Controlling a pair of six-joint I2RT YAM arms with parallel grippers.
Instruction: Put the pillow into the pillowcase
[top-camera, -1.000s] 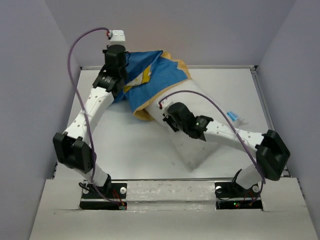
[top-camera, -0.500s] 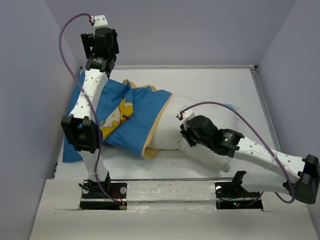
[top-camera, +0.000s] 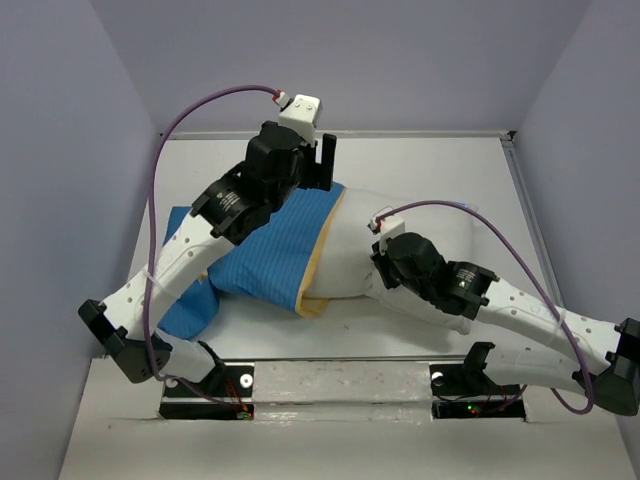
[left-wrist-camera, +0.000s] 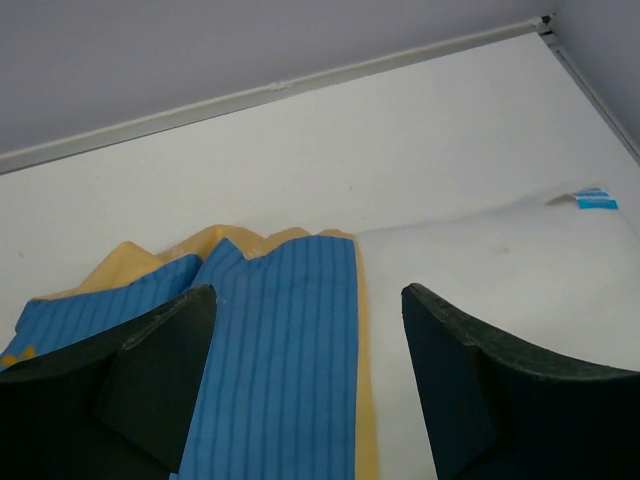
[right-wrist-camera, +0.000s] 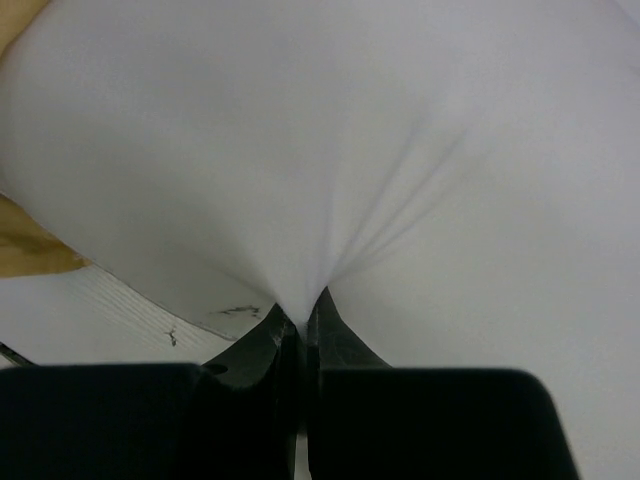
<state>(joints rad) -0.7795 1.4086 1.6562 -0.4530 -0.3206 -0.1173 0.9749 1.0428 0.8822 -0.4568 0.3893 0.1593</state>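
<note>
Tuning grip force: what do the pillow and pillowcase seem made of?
The pillow: soft matte white fabric, probably stuffed; it puckers into creases where the right fingers pinch it. The pillowcase: thin woven-looking cloth, blue with fine stripes, yellow lining showing at its edge.

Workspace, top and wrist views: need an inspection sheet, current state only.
Surface: white table, no spills seen.
Job's things: pillow partly inside the pillowcase, blue side up; the rest sticks out toward the right arm.
Clutter: nothing seen.
Grippers: left gripper open above the pillowcase's hem; right gripper shut on pillow fabric.
Cables: left purple cable and right purple cable loop above their arms.
Surroundings: lavender walls; metal rail at the table's far edge.
</note>
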